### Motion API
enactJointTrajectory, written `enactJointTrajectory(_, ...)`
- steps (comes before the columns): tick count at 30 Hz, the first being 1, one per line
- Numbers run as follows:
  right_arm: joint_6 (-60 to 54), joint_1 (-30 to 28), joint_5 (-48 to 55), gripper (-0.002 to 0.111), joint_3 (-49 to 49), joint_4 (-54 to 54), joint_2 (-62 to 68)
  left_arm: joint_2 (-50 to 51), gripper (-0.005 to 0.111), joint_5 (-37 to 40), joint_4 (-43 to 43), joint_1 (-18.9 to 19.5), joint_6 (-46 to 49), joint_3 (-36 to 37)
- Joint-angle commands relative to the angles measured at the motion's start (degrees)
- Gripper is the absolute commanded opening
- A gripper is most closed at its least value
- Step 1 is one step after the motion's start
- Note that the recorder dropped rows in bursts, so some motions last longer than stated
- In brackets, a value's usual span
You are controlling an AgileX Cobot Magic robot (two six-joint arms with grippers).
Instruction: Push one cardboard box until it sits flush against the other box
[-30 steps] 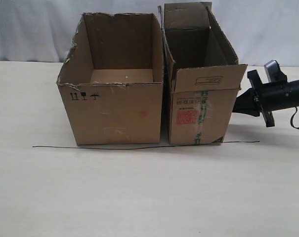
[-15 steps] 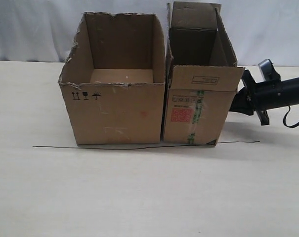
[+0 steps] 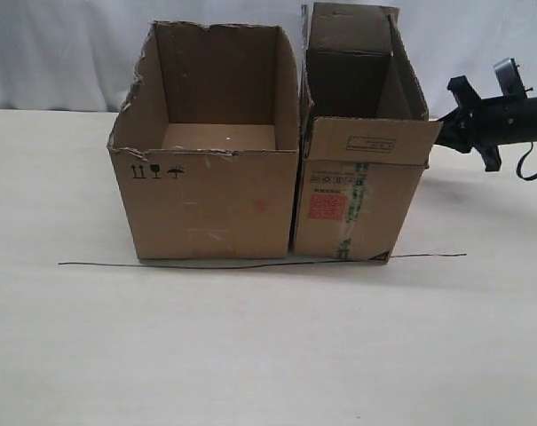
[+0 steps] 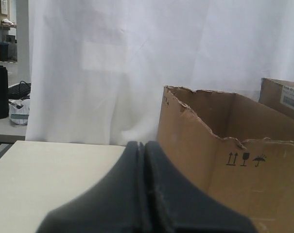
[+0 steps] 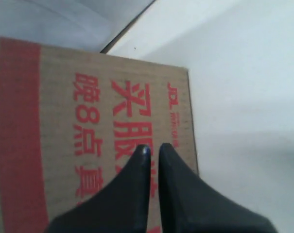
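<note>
The cardboard box (image 3: 357, 191), narrow with flaps and a red label on its end, stands right beside the other box (image 3: 206, 191), the wide one with the torn rim. Their front edges touch. My right gripper (image 3: 446, 131) hovers at the narrow box's right side, near its flap and off the table. In the right wrist view the gripper (image 5: 154, 147) is shut, empty, pointing at the red-printed long side (image 5: 88, 121). My left gripper (image 4: 142, 144) is shut and empty, well away from the wide box. It does not show in the exterior view.
A thin black line (image 3: 250, 264) runs across the pale table (image 3: 250, 355) just in front of both boxes. A white curtain (image 3: 481, 44) hangs behind. The narrow box's flap (image 3: 375, 139) sticks out toward the right arm.
The narrow box turned a little until its front edge met the wide box. My right gripper then rose and drew back to the right, away from the box's side.
</note>
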Motion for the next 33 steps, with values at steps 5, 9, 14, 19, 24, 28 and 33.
enactJointTrajectory(5, 2.68, 2.41, 2.27, 0.005, -9.16, 1.84, 5.7, -0.17, 0.0, -0.45, -0.02, -0.52, -0.29, 0.2)
enactJointTrajectory(9, 2.97, 4.11, -0.41, 0.005, -9.48, 1.84, 5.93, -0.17, 0.0, -0.45, -0.02, -0.52, -0.29, 0.2)
enactJointTrajectory(14, 2.97, 5.11, -0.3, 0.005, -9.48, 1.83, 5.93, -0.17, 0.0, -0.45, -0.02, -0.52, -0.29, 0.2)
enactJointTrajectory(19, 2.97, 5.11, 0.1, 0.005, -9.48, 1.83, 5.93, -0.17, 0.0, -0.45, 0.11, -0.52, -0.29, 0.2)
enactJointTrajectory(24, 4.43, 0.75, 2.68, 0.005, -8.55, -8.44, -0.6, -0.17, 0.0, -0.45, 0.11, -0.52, -0.29, 0.2)
enactJointTrajectory(28, 5.78, -2.3, 2.6, 0.005, -2.31, -14.98, -10.14, -0.17, 0.0, -0.45, 0.11, -0.52, -0.29, 0.2)
enactJointTrajectory(33, 4.05, -5.05, -6.6, 0.005, 17.38, -15.37, -31.03, -0.17, 0.0, -0.45, 0.11, -0.52, -0.29, 0.2)
